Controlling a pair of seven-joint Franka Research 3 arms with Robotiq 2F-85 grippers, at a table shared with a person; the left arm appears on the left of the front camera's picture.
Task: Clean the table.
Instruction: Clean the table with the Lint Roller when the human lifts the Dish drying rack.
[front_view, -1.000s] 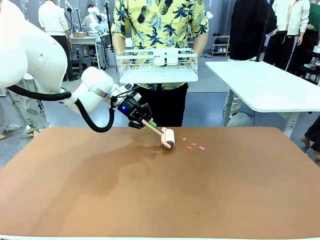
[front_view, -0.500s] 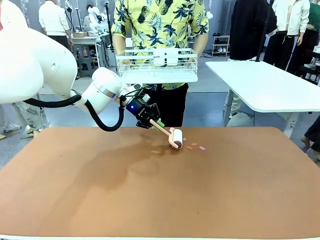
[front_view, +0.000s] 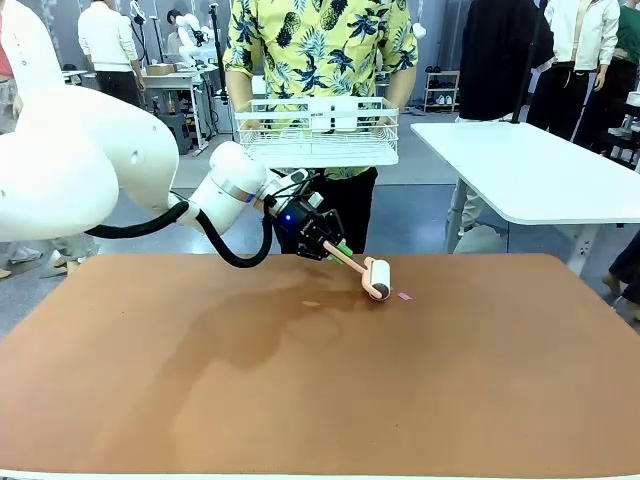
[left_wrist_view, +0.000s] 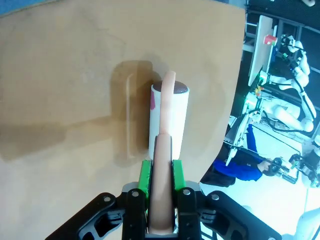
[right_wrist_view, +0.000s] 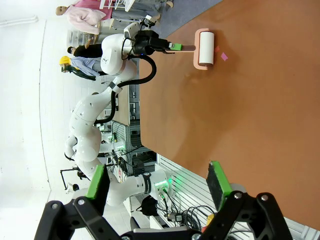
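Our left gripper (front_view: 335, 250) is closed tight on the handle of a lint roller (front_view: 377, 278). In the left wrist view we see its green pads (left_wrist_view: 145, 174) pressed against both sides of the smooth, salmon-pink plastic stem. That stem curves over a white cylinder of paper with a dark end cap, and the roll rests on the table (front_view: 300, 400). A pink mark shows on the white sheet near its far end.

Our right gripper (right_wrist_view: 157, 182) stands wide open, with nothing between its black fingers and green pads.

We see the table as a broad, matte, reddish-brown slab with a thin pale rim, reaching from the near edge of the front view to the person (front_view: 320, 40). Just beside the roller, on its right in the front view, a small pink scrap (front_view: 405, 296) lies flat on the surface.

Beyond the far edge the person, in a yellow shirt printed with pineapples, holds a white wire basket (front_view: 320, 125), rectangular and open-meshed. Farther right stands a smooth white-topped table (front_view: 540, 180).
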